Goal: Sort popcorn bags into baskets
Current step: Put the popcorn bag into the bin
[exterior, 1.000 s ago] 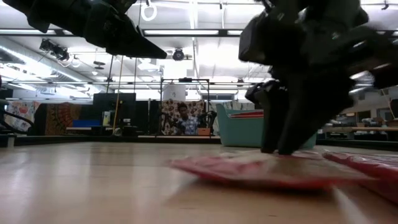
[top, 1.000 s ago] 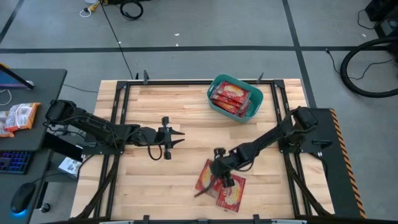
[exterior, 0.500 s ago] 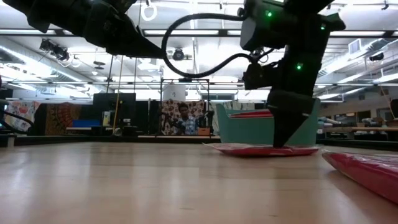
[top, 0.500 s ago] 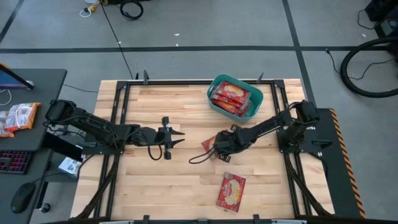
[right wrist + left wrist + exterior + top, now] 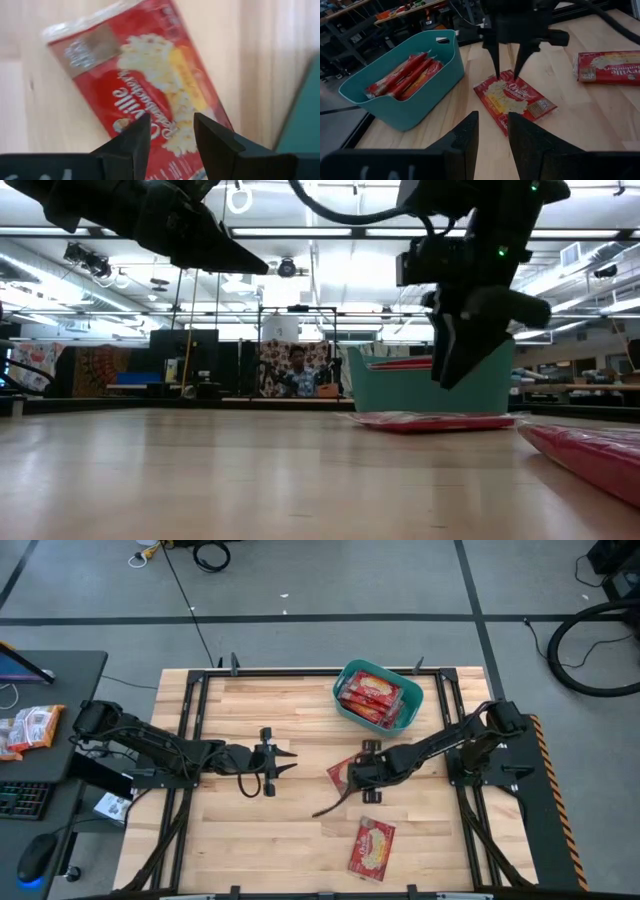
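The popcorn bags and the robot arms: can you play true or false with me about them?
1. The teal basket already has popcorn bags in it. True.
2. The right gripper is squeezing a bag. False: its fingers are open, just above the bag lying flat on the table.
3. Two popcorn bags lie on the table outside the basket. True: that one and another nearer the front edge.
4. The left gripper is inside the basket. False: it hovers open over bare wood, left of the bags.

popcorn bags (image 5: 516,100): red, yellow-cream popcorn print | basket (image 5: 402,110): teal | table (image 5: 250,840): pale wood
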